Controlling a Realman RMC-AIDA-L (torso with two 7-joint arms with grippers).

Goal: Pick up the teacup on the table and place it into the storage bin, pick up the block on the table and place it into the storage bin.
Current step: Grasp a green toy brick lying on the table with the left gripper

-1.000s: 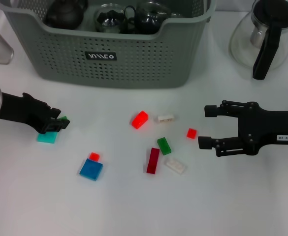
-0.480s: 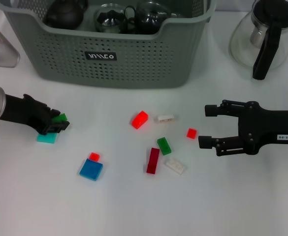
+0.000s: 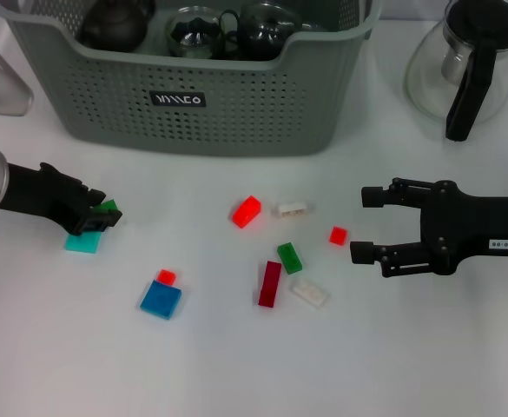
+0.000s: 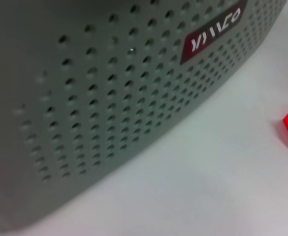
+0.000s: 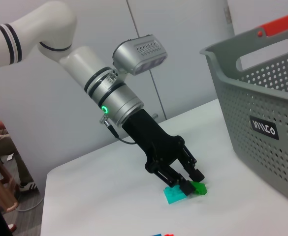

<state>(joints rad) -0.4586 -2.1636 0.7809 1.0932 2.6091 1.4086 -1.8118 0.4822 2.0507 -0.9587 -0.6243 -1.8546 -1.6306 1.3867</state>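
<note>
Over the last second the left gripper has shifted only slightly at the table's left side, the small green block staying in place beside the teal block; the right arm has not moved. In the right wrist view the left gripper's fingers are clamped on that green block, which sits just above the table, beside the teal piece.

Further right, the blue block, the small red piece touching it, the red block and the other loose bricks lie scattered on the table, none yet in the storage bin. Dark teaware shows inside the bin, so the teacup part looks done, though that is a judgement. The block part has barely begun: one block gripped, not yet carried over.

At the far right, the right gripper hovers idle with its fingers spread, holding nothing, near the small red cube.
</note>
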